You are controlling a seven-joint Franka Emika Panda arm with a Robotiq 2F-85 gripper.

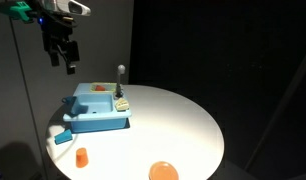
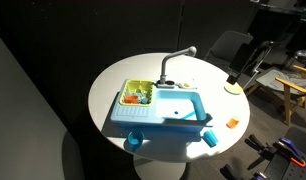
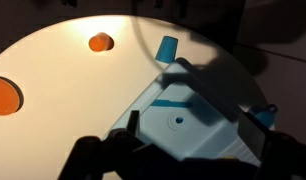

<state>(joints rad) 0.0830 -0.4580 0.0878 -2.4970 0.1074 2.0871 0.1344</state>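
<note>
Toy sink (image 1: 98, 110), blue with a gray tap (image 1: 120, 74), is sitting on the left part of a round white table (image 1: 183, 125) in an exterior view. The claw (image 1: 61, 52) is hanging high in the air over the left end of the table, up above the sink and touching nothing. Its two fingers are standing wide apart with nothing between them. A small orange toy (image 1: 82, 156) is sitting near the front edge of the table. An orange plate (image 1: 164, 171) is lying to its right, and both are well apart from the sink. In an exterior view a blue cup (image 2: 135, 140) is sitting just beside the near edge of the sink. A yellow-green tray (image 2: 138, 93) with little things in it is resting in the sink's left side. The tabletop is shining bright under a light. Black curtains (image 1: 223, 50) are hanging behind the table, so the room is looking very dark. Something wooden (image 2: 293, 90) is showing at the far right.
</note>
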